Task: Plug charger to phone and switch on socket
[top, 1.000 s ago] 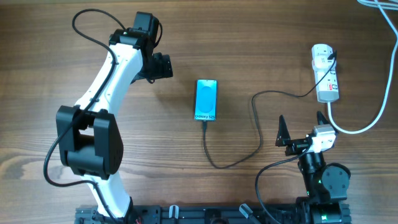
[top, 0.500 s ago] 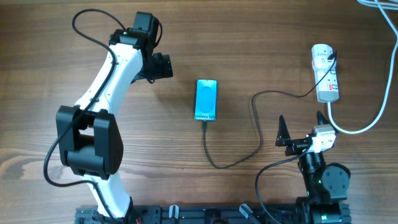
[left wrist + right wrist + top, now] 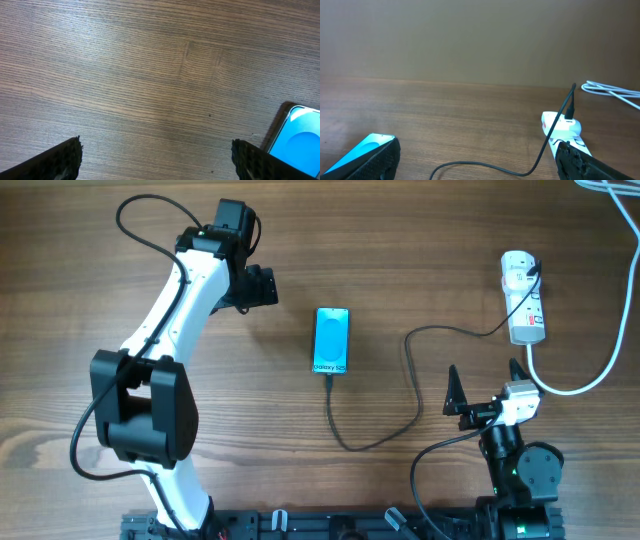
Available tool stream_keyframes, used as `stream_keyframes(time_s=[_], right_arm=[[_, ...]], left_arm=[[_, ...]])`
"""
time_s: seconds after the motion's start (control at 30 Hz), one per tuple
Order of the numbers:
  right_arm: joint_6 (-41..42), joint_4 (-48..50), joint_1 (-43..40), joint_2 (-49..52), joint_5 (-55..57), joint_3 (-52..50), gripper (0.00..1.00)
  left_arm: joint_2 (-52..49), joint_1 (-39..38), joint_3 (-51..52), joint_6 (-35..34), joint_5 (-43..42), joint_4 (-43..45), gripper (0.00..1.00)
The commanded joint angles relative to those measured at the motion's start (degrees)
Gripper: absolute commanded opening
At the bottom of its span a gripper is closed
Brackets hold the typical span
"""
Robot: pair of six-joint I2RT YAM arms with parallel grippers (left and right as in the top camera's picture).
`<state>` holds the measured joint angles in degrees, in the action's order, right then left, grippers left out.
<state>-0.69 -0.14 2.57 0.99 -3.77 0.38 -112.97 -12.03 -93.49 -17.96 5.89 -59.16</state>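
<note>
The phone point(image 3: 331, 340) lies in the middle of the table, cyan screen up, white text band at its near end. The thin black charger cable point(image 3: 372, 440) runs from the phone's near end in a loop to the white socket block point(image 3: 523, 298) at the far right. My left gripper point(image 3: 268, 286) is open and empty, left of the phone; the phone's corner point(image 3: 300, 145) shows at the lower right of the left wrist view. My right gripper point(image 3: 484, 383) is open and empty at the near right, below the socket. The right wrist view shows the cable point(image 3: 490, 167), the socket point(image 3: 562, 127) and the phone point(image 3: 362, 150).
A thicker white lead point(image 3: 585, 385) curves from the socket's near end to the right edge and far right corner. It also shows in the right wrist view point(image 3: 612, 91). The arm bases stand along the near edge.
</note>
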Motion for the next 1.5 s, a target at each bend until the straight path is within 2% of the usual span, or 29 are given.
stream_keyframes(time_s=[0.0, 1.2, 1.47], right_arm=[[0.83, 0.15, -0.22, -0.79, 0.57, -0.09, 1.00], [0.85, 0.15, -0.22, -0.79, 0.57, -0.09, 1.00], [0.83, 0.15, -0.22, -0.79, 0.57, -0.09, 1.00]], left_arm=[[0.31, 0.26, -0.26, -0.55, -0.31, -0.02, 1.00], [0.59, 0.26, -0.26, -0.52, -0.28, -0.02, 1.00], [8.55, 0.26, -0.26, -0.52, -0.28, -0.57, 1.00]])
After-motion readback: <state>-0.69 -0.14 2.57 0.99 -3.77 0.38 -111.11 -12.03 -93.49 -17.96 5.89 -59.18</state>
